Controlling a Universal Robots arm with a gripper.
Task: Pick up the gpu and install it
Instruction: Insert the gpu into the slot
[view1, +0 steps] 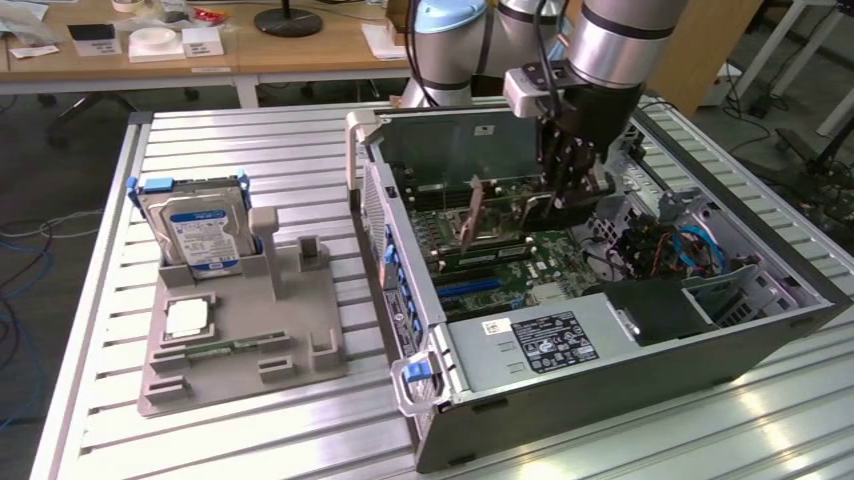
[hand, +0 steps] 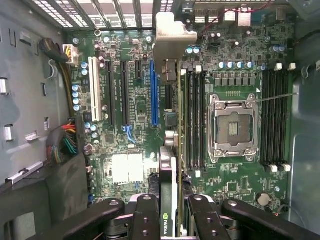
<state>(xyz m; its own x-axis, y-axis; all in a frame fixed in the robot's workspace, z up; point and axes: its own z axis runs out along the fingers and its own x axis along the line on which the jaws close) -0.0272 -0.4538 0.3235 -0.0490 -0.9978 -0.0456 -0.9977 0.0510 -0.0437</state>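
Note:
My gripper (view1: 567, 185) hangs inside the open computer case (view1: 400, 230), over the motherboard (view1: 521, 265). It is shut on the gpu (hand: 169, 200), which the wrist view shows edge-on between the two black fingers (hand: 145, 212), with a logo on its cooler. The card's silver end bracket (hand: 172, 32) reaches toward the case's rear slots. The card's edge runs just beside the long blue expansion slot (hand: 154, 92), on the side of the memory slots. In the exterior view the gpu (view1: 531, 208) shows as a small dark piece under the fingers. Whether it touches the slot is unclear.
On the table at the exterior view's left stands a grey fixture (view1: 240, 340) with a silver hard drive (view1: 200, 225) upright in it and a memory stick (view1: 220, 347) lying flat. Inside the case are the CPU socket (hand: 232, 127), the power supply (view1: 561, 340) and cable bundles (hand: 67, 142).

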